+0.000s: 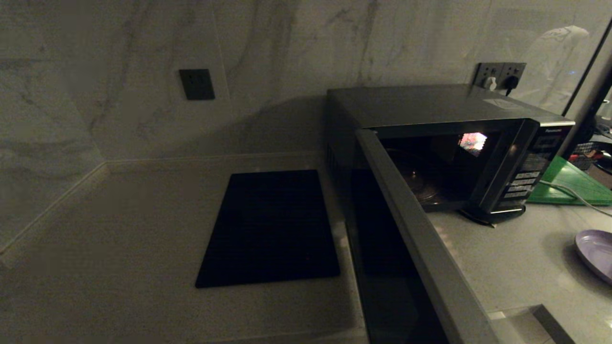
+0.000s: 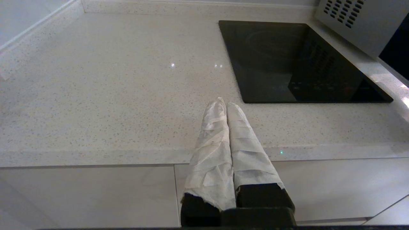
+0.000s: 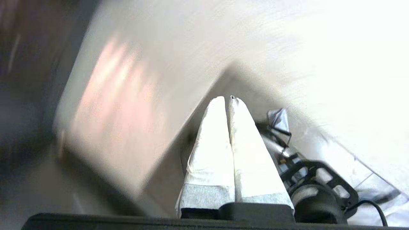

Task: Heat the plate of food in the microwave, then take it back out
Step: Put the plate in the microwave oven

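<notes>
The microwave (image 1: 430, 102) stands at the back right of the counter. Its door (image 1: 420, 239) is swung wide open toward me, and the dark cavity with its turntable (image 1: 423, 184) is bare. The pale-lavender plate (image 1: 595, 253) lies on the counter at the far right, cut off by the picture's edge; no food shows on the visible part. Neither arm appears in the head view. My left gripper (image 2: 223, 102) hangs shut and empty over the counter's front edge. My right gripper (image 3: 227, 99) is shut on nothing, amid blurred pale surfaces.
A flat black slab (image 1: 272, 229) is set into the counter left of the microwave, also in the left wrist view (image 2: 297, 60). A green board (image 1: 573, 184) with a white cable across it lies right of the microwave. Wall sockets (image 1: 499, 74) sit behind.
</notes>
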{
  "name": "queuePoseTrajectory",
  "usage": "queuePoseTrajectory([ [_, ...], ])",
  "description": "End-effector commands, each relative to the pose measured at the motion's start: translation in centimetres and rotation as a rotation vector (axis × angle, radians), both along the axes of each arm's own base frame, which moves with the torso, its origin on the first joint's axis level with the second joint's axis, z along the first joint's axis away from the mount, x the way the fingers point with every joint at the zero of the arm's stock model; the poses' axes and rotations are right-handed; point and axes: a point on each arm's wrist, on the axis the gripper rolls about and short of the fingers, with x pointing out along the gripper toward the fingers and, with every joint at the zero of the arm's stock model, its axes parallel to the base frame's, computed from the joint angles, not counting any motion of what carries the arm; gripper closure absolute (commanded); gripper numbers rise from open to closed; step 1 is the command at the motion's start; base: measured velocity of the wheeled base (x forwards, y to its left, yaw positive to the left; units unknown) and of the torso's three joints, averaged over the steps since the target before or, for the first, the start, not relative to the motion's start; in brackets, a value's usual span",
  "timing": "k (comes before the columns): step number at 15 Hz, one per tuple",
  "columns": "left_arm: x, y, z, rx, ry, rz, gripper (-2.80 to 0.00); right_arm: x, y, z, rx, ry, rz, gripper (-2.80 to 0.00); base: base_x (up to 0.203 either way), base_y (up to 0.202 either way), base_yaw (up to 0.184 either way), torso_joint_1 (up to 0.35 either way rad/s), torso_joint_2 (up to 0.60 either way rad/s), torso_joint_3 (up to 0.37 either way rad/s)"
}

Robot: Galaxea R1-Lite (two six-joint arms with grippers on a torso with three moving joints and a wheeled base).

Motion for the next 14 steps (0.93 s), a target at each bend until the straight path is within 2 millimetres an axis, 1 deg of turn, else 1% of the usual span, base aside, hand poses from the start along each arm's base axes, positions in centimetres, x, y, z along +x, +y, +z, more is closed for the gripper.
queuePoseTrajectory([
  [1,0.0,0.0,0.0,-0.001,-0.001,0.001,0.00,-0.9,-4.4,-1.6,-0.006,0.022,-0.234,0.00,0.000,0.000,0.000,0.000,0.00,0.000],
  [3,0.0,0.0,0.0,-0.001,-0.001,0.001,0.00,1.0,-8.1,-3.7,-0.023,0.066,-0.351,0.00,0.000,0.000,0.000,0.000,0.00,0.000],
  [5,0.0,0.0,0.0,-0.001,-0.001,0.001,0.00,3.0,-10.7,-5.9,-0.024,0.099,-0.468,0.00,0.000,0.000,0.000,0.000,0.00,0.000],
  [7,0.0,0.0,0.0,-0.001,-0.001,0.001,0.00,4.4,-12.2,-7.6,0.001,0.112,-0.536,0.00,0.000,0.000,0.000,0.000,0.00,0.000],
  [8,0.0,0.0,0.0,-0.001,-0.001,0.001,0.00,4.8,-12.7,-8.1,0.012,0.107,-0.542,0.00,0.000,0.000,0.000,0.000,0.00,0.000],
  [12,0.0,0.0,0.0,-0.001,-0.001,0.001,0.00,5.8,-14.5,-8.9,0.053,0.097,-0.540,0.00,0.000,0.000,0.000,0.000,0.00,0.000],
  [13,0.0,0.0,0.0,-0.001,-0.001,0.001,0.00,6.0,-14.9,-9.0,0.064,0.097,-0.509,-2.80,0.000,0.000,0.000,0.000,0.00,0.000],
  [14,0.0,0.0,0.0,-0.001,-0.001,0.001,0.00,5.9,-15.4,-8.9,0.093,0.074,-0.472,-2.80,0.000,0.000,0.000,0.000,0.00,0.000],
])
